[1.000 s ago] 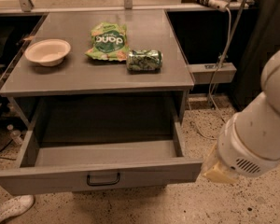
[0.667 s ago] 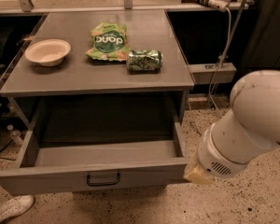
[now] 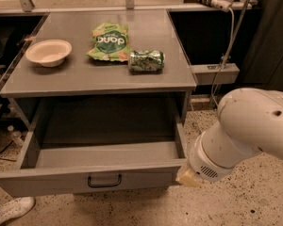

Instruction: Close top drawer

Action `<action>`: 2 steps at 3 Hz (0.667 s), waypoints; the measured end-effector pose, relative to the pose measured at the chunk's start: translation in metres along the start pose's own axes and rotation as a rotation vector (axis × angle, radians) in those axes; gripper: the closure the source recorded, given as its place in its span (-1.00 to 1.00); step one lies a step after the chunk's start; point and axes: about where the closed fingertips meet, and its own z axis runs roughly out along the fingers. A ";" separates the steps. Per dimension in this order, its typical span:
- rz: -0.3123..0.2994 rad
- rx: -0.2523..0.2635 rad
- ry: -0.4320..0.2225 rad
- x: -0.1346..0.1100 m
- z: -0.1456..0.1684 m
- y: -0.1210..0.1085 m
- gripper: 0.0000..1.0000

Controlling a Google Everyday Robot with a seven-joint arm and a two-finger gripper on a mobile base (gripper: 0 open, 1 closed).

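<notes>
The top drawer (image 3: pixel 52 182) is pulled far out of the grey cabinet. Its long shallow tray (image 3: pixel 104 126) holds nothing. Its flat front panel faces me, with a small black loop handle (image 3: pixel 104 181) at the centre. The drawers below it are out of view. My white arm (image 3: pixel 247 128) reaches in from the right. My gripper (image 3: pixel 185 177) is at the arm's lower left end, right at the drawer's front right corner. Only its pale yellowish tip shows; the arm hides the rest.
On the cabinet top (image 3: pixel 151 29) lie a beige bowl (image 3: pixel 48 52), a green snack bag (image 3: pixel 110 41) and a green can (image 3: pixel 146 60) on its side. A cable and power strip (image 3: pixel 212 0) hang at back right. A white shoe (image 3: pixel 12 208) is on the floor at bottom left.
My arm has swung left and inward, bringing the gripper end up to the drawer's front right corner. The drawer has not moved.
</notes>
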 end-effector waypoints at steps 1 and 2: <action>0.032 0.017 -0.008 0.002 0.015 -0.003 1.00; 0.074 0.034 -0.042 -0.001 0.043 -0.020 1.00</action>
